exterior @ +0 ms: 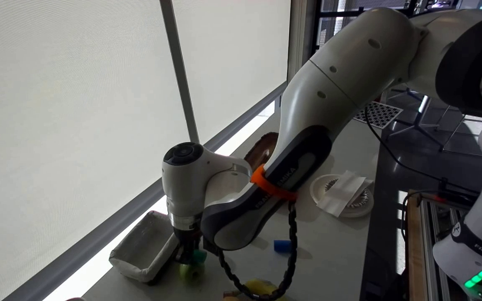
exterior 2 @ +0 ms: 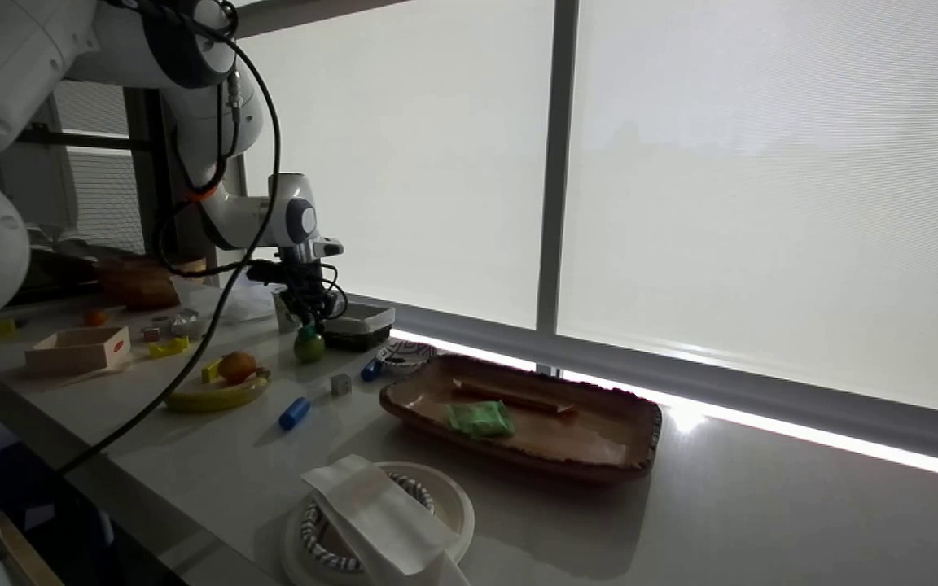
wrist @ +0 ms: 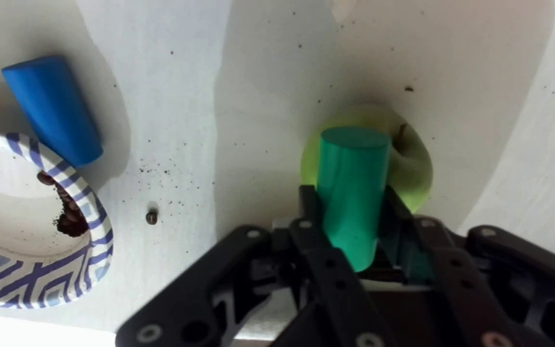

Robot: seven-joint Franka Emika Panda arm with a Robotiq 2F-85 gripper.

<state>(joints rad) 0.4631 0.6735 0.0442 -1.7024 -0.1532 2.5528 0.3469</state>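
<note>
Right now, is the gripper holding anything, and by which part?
Yes: the green cylinder. The gripper pinches it across its curved sides, on the half lower in the wrist view; the other end sticks out ungripped.

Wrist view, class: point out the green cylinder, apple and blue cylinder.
Green cylinder [wrist: 352,197], wrist view: middle of its side.
Apple [wrist: 411,172], wrist view: visible skin below its stem.
Blue cylinder [wrist: 55,111], wrist view: middle of its side.

Way down is blocked: apple [wrist: 411,168] is just below the green cylinder [wrist: 353,193]. Betw. apple and patterned bowl [wrist: 98,224] there is room to pass, w/ crumbs [wrist: 166,171] + 1 bean [wrist: 151,217].
</note>
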